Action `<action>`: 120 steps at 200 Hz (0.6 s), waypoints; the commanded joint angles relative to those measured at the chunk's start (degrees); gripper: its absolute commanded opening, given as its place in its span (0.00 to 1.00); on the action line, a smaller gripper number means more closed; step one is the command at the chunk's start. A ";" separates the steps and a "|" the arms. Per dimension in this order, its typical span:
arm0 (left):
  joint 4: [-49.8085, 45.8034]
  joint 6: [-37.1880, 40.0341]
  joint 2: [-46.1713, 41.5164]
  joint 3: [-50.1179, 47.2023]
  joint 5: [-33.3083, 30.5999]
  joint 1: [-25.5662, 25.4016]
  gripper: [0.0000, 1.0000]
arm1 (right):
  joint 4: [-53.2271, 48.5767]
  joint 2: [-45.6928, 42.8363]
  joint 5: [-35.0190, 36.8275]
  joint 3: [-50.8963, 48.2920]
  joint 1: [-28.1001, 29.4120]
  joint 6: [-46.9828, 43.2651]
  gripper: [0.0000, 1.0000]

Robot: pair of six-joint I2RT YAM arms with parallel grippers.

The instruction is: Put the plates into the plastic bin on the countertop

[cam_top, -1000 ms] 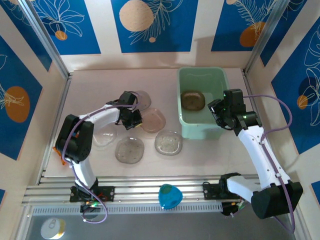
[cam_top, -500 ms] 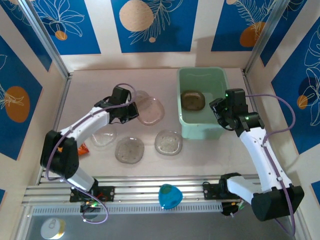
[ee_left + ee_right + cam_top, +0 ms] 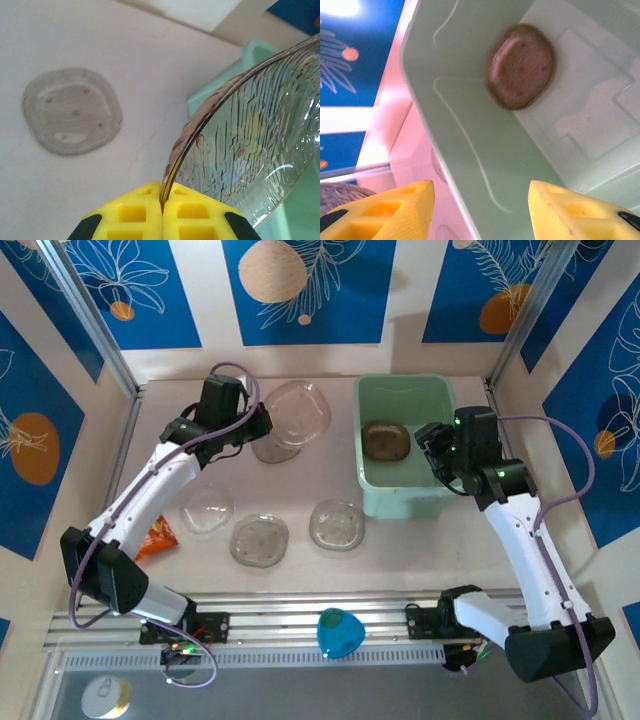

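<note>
Top external: my left hand (image 3: 260, 427) pinches a clear plate (image 3: 298, 412) left of the bin (image 3: 400, 502) — right hand (image 3: 437, 448) gapes above it.

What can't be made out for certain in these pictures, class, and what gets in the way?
- Top view: the grey plate beside the left gripper is partly covered by the lifted plate.
- Left wrist view: the lifted plate runs off the right edge and hides most of the bin.
- Right wrist view: the brown plate is blurred; one plate or a stack, unclear.
</note>
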 commanded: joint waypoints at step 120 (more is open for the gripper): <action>8.43 -1.35 4.17 10.01 -9.88 -12.44 0.00 | 13.58 8.88 2.17 5.79 15.78 1.36 0.48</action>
